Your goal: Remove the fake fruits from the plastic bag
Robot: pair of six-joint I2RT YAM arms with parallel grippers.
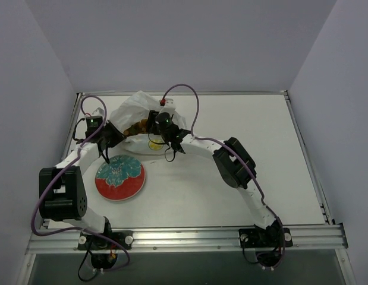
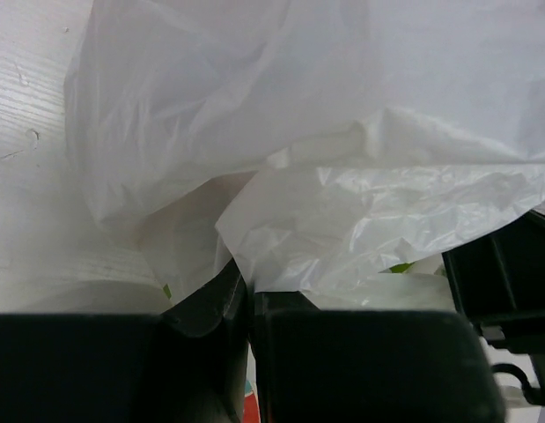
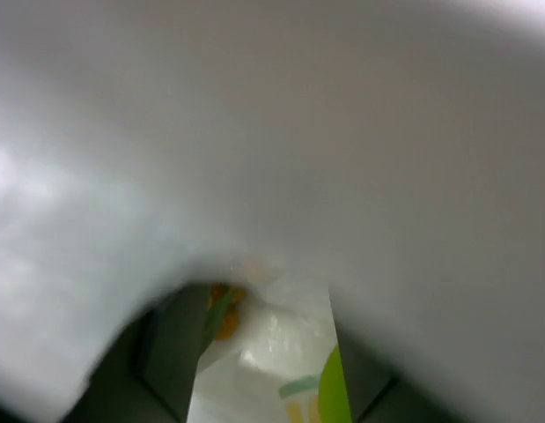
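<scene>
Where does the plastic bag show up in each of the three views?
Top external: the plastic bag sits upper centre-left, crumpled.
Left wrist: it fills most of the frame.
Right wrist: the blurred white across the frame is probably it.
Shared landmark: the white table, also upper left in the left wrist view; not seen in the right wrist view.

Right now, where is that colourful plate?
In the top view, the plate lies on the left half of the table, just in front of the plastic bag, toward the arms' bases.
</scene>
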